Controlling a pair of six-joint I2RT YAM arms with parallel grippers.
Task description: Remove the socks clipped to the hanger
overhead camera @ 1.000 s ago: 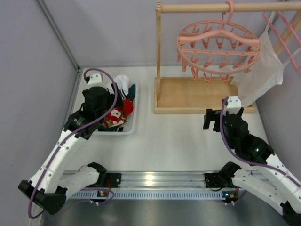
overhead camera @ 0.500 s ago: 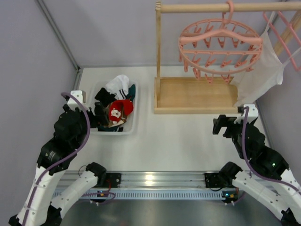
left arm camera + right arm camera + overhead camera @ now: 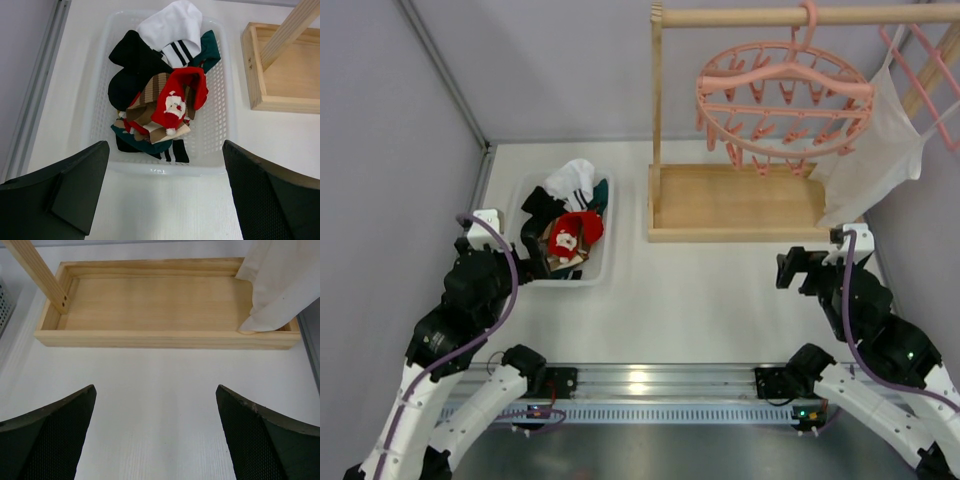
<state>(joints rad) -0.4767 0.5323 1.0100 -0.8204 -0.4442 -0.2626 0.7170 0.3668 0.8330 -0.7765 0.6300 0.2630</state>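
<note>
The hanger is found in the upper right of the top view, its hook over the top bar of the wooden stand. The ring hangs roughly level and reads as an ellipse with its long axis left to right across the frame; the clips dangle below it. No sock is seen on any clip.

The socks are heaped in a white basket at left of centre in the top view, well apart from the hanger. The heap's long axis runs from the upper to the lower part of the frame, along the basket. A red sock lies on top, with white, black and brown striped ones around it.

A large white cloth hangs just beside the hanger on its right, its lower corner on the stand's base.

The left gripper is held at the lower left side of the basket, jaws fully apart, nothing between them. The right gripper is held over the bare table below the stand, jaws likewise wide and empty.

The removal step is judged complete. No further grasp appears to be called for; at most a check of the clips on the far side of the ring
</note>
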